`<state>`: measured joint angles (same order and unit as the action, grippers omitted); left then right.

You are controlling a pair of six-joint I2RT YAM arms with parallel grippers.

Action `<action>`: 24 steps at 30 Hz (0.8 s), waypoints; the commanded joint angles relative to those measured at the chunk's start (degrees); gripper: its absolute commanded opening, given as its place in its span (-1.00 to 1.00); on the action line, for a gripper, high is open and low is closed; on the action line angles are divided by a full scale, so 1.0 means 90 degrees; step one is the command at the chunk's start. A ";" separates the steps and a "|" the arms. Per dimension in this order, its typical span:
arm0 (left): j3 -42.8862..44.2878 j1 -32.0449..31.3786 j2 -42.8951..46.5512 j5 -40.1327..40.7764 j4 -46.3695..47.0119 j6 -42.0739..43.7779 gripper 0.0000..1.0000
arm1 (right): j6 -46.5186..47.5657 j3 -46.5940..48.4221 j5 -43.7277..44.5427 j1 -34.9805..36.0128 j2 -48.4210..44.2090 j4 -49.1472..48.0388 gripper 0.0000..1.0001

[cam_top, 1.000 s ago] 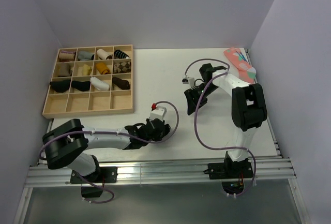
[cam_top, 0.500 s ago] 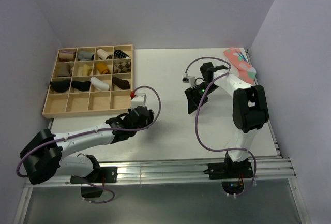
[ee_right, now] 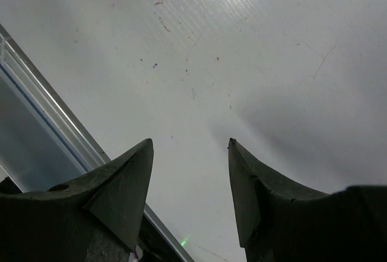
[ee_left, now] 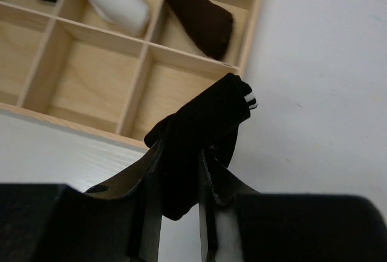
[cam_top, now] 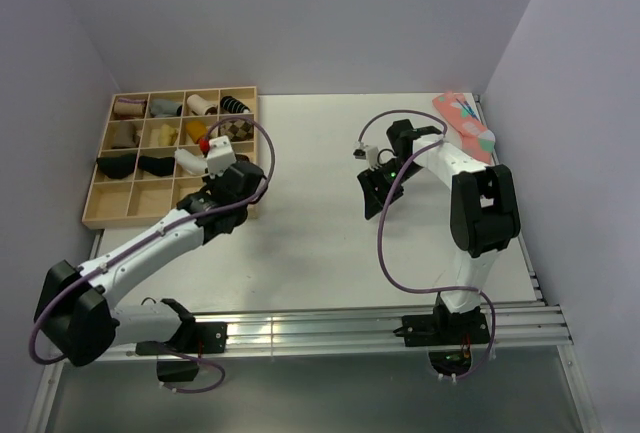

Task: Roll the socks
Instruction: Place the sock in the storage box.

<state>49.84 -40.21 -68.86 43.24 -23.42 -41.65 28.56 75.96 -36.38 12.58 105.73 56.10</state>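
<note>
1. Tray (cam_top: 92, 221): the left arm is carrying its load over the front-right corner. Centring over an empty compartment before lowering is looking wise.
2. Left gripper (ee_left: 179, 160) is pinching the rolled socks (ee_left: 208, 114); right gripper (ee_right: 189, 148) is hanging wide, empty.
3. The gripper is hiding the roll's tail.

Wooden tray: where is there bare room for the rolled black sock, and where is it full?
The tray's near row is bare, between its near rim and the black, white and brown rolls. The three far rows are full. The left gripper holds the sock by that row's right end.
</note>
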 commanded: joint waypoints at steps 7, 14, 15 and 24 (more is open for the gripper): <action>0.1033 0.0551 -0.1487 0.1600 -0.1098 -0.0245 -1.00 | -0.0019 0.0163 0.0136 -0.0011 -0.0391 -0.0159 0.19; 0.1346 0.0629 -0.2543 0.1699 -0.1099 -0.0285 -0.99 | 0.0020 0.0056 0.0126 -0.0021 -0.0508 -0.0178 0.19; 0.1366 0.0668 -0.2631 0.1699 -0.1109 -0.0333 -0.99 | 0.0030 0.0036 0.0136 -0.0021 -0.0527 -0.0178 0.19; 0.1522 0.0805 -0.3471 0.1153 -0.0620 -0.0226 -1.00 | 0.0128 -0.0198 0.0243 -0.0011 -0.0625 -0.0217 0.19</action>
<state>60.99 -33.30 -98.87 55.35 -31.24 -43.68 28.64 74.85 -34.85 12.58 103.37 54.92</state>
